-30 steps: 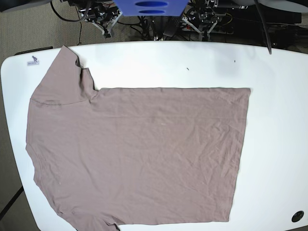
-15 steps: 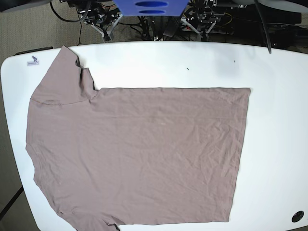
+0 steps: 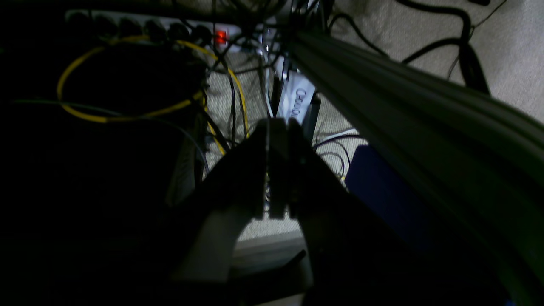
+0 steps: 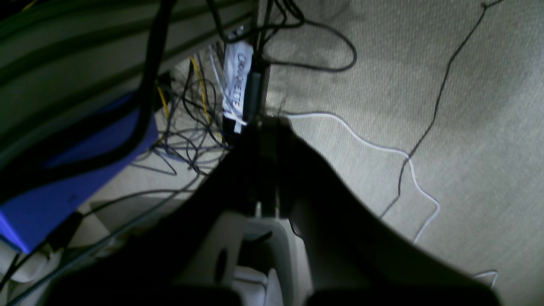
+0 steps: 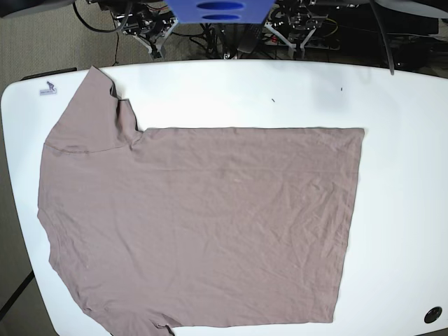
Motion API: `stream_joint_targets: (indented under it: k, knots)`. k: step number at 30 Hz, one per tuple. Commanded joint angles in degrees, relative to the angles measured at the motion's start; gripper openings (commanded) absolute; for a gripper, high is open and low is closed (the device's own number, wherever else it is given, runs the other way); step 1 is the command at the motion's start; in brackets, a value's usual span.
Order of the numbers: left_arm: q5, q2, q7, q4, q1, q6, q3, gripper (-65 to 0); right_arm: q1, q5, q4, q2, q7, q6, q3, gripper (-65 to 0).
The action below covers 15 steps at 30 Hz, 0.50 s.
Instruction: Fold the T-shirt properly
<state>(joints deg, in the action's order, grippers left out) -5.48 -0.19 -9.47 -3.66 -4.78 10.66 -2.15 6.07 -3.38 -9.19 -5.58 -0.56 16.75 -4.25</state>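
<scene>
The T-shirt (image 5: pixel 203 224), plain taupe and lightly wrinkled, lies spread flat on the white table (image 5: pixel 399 210). One sleeve (image 5: pixel 91 115) points to the far left corner and the straight hem (image 5: pixel 353 210) is on the right. Its near-left part runs off the frame's bottom edge. Both grippers hang behind the table's far edge, well away from the shirt. In the left wrist view my left gripper (image 3: pixel 278 127) is shut, empty, over cables and carpet. My right gripper (image 4: pixel 265 125) is likewise shut with nothing in it, above the carpet.
A blue block (image 5: pixel 220 10) and arm hardware (image 5: pixel 150 31) stand behind the far edge. A small label (image 5: pixel 47 88) sits at the table's far left corner and a black round hole (image 5: pixel 433 314) at the near right. A lit power strip (image 3: pixel 170 27) and cables lie on the floor.
</scene>
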Motion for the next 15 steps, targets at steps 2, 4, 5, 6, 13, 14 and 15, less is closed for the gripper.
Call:
stream_joint_targets:
  k: [2,4,5,6,13,14,15]
  knots:
    - [-0.2,-0.2,-0.4,-1.2,-0.4,0.3,-0.1,-64.9,0.4,0.0,-0.3,-0.4,-0.1,0.3,-0.2,-65.0]
    - [-0.1,-0.2,-0.4,-0.3,-0.4,0.4,-0.1,-64.9,0.4,-0.1,-0.4,-0.4,0.1,0.4,-0.3,-65.0]
    - [-0.1,-0.2,-0.4,0.5,-0.4,0.4,-0.1,-64.9,0.3,-0.1,-0.4,-0.3,0.2,0.4,-0.4,-65.0]
    - [-0.1,-0.2,-0.5,0.6,-0.4,0.4,-0.1,-64.9,0.3,-0.1,-0.4,-0.3,0.2,0.4,-0.4,-65.0]
    - [0.1,-0.4,-0.8,0.6,-1.0,0.4,-0.1,-64.9,0.8,-0.1,-0.6,-0.3,-0.1,0.4,-0.4,-65.0]
    - [0.1,-0.4,-1.0,0.2,-1.4,0.3,-0.2,-64.8,1.1,-0.1,-0.8,-0.3,-0.1,0.5,-0.4,-65.0]
    - [0.2,-0.4,-1.1,-0.3,-1.8,0.2,-0.2,-64.7,1.4,-0.1,-1.0,-0.4,0.0,0.5,-0.3,-65.0]
